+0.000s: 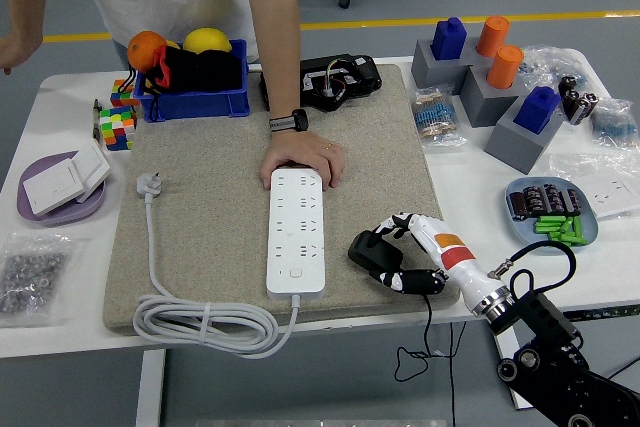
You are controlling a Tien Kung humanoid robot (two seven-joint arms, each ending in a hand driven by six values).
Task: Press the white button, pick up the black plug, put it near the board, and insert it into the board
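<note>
**Right robot hand on the black plug, lower centre-right**

Right robot hand (405, 252), white with black fingertips, enters from the lower right corner of the frame on a black arm. Fingers curled around the black plastic plug (372, 253), grasping it; thumb side above, other fingers below. Plug sits low over the beige felt mat (215, 217), just right of the long white power strip (297, 231); cannot tell if it touches the mat. A thin black cord (428, 332) hangs below the worktop edge.

Strip lies lengthwise at centre frame, its white button (295, 272) near the bottom end. A person's hand (303, 159) rests on the strip's top end, pressing it to the mat. The strip's white cable (205, 325) coils at lower left, ending in a white plug (148, 185) at left.

White worktop (470, 187) carries the mat. Left robot hand out of sight.
</note>
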